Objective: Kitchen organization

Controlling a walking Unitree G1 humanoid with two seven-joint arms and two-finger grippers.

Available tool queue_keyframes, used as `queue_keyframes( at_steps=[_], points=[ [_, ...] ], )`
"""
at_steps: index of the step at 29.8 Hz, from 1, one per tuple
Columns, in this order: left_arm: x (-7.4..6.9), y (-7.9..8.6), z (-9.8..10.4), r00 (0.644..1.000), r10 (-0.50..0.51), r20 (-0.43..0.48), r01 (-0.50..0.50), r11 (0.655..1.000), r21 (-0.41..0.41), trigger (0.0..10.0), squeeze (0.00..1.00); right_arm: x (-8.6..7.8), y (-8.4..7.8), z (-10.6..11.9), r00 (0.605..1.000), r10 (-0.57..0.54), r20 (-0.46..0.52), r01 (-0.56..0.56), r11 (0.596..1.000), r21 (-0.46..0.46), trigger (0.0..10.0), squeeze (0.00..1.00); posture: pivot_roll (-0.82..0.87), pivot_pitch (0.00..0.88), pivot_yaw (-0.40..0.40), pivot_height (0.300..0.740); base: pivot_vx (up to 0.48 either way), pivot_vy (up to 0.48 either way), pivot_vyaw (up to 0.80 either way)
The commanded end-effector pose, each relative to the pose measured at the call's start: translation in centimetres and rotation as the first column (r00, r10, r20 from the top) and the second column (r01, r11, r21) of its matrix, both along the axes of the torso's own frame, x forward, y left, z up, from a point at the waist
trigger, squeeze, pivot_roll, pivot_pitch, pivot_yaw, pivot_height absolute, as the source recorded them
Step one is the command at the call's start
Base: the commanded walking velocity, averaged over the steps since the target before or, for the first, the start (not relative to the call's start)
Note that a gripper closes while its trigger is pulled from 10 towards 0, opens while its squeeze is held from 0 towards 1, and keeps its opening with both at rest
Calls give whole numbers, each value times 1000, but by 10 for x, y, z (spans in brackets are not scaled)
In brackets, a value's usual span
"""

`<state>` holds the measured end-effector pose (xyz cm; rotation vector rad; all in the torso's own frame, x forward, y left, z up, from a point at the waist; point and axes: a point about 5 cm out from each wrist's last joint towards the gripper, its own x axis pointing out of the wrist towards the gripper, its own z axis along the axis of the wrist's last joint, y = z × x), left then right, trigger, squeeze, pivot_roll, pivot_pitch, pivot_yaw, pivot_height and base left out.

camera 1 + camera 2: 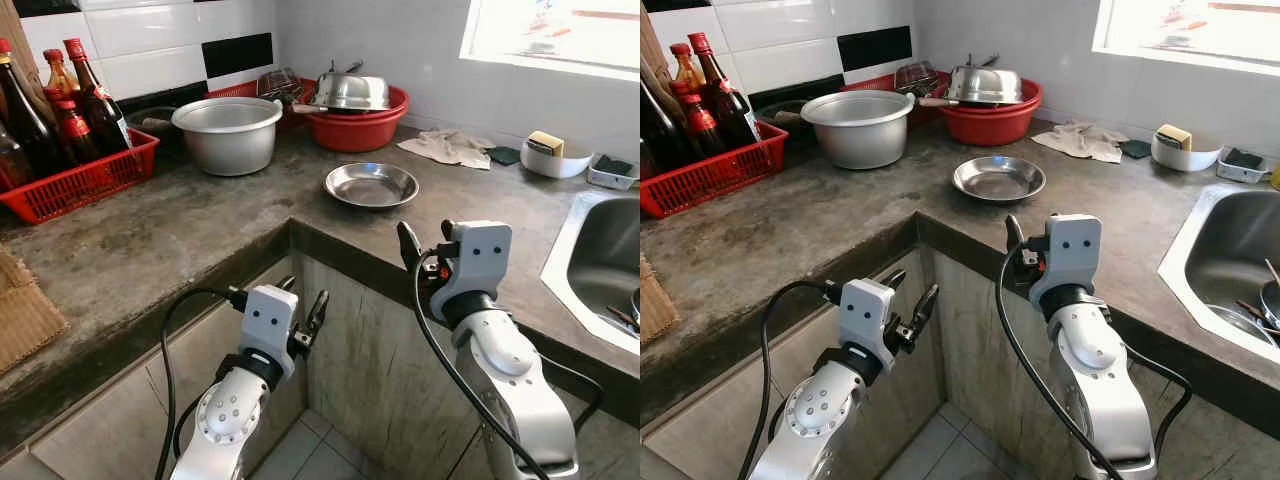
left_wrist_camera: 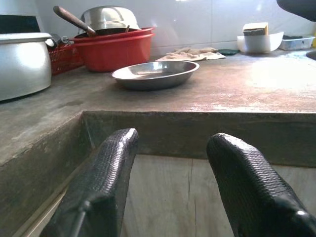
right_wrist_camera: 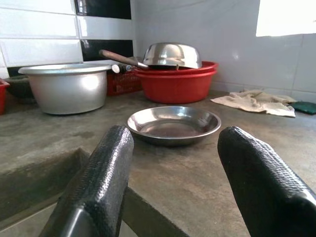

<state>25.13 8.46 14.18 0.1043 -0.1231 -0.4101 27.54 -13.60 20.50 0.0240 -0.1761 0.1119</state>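
A shallow, shiny steel dish [image 1: 371, 184] sits empty on the rough grey concrete counter [image 1: 180, 235], near its inner corner. Behind it stand a dull aluminium pot [image 1: 228, 133] and a red plastic basin [image 1: 360, 128] holding an upturned metal bowl. The left gripper [image 2: 170, 185] hangs below the counter edge and the right gripper [image 3: 177, 180] at the edge; both have their textured black fingers apart. The sink [image 1: 600, 265] is cut off.

A home kitchen, this: a worn concrete counter [image 1: 200, 240] wraps an inside corner, white and black tiles [image 1: 150, 40] behind it. At ten o'clock, sauce bottles [image 1: 60, 110] stand in a red crate [image 1: 80, 185]. At twelve, an aluminium pot [image 1: 228, 133], a red basin [image 1: 360, 125] stacked with cookware, a steel plate [image 1: 371, 184]. At three, a sink [image 1: 600, 260], and a sponge [image 1: 545, 143] under the window [image 1: 560, 35].
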Motion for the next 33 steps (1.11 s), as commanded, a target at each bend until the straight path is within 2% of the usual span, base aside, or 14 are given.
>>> queue_keyframes(
  at_steps=[1,20,30,33],
  points=[
    [0,1,-2,1000,7,-1,-7,1000,14,10000,0,2,1,2,1000,12,-5,-12,1000,3,10000,0,28,0,-32,740,334,0,0],
    [-2,2,-3,1000,13,-6,-13,1000,8,10000,0,6,3,3,999,33,-11,-33,999,-5,10000,0,31,5,-35,740,377,0,0],
    [-1,3,-4,999,33,-20,-32,999,9,10000,0,11,1,5,998,43,-36,-43,999,11,10000,0,32,12,-39,740,0,0,0],
    [-3,2,-6,999,25,-31,-25,1000,6,10000,0,23,1,1,993,49,-107,-49,999,6,10000,0,31,21,-45,740,0,0,0]
  ],
)
